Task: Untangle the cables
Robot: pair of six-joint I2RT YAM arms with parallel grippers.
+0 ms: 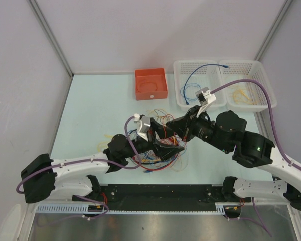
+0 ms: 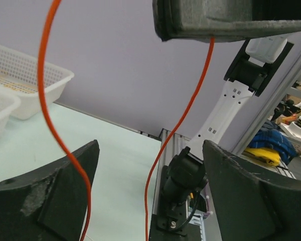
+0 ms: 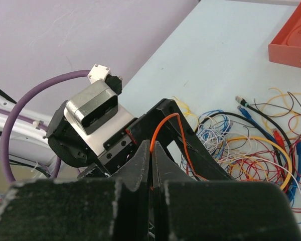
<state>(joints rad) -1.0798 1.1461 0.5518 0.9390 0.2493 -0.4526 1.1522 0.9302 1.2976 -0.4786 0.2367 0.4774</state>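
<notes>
The right claw (image 3: 151, 148) is pressed together on an orange cable (image 3: 171, 116), which rises in a small loop above its fingertips. Just below it the left claw (image 2: 150, 196) stands spread wide, and we see this orange cable hanging down through the gap between its fingers. The other cables (image 1: 155, 156), red, blue, yellow, white and black, lie in a tangled heap on the surface (image 1: 90, 115), near its middle, under both claws. At the far right corner stand two white baskets (image 1: 178, 90), with a blue cable (image 1: 190, 76) inside. A red box (image 1: 150, 84) stands at the far edge.
</notes>
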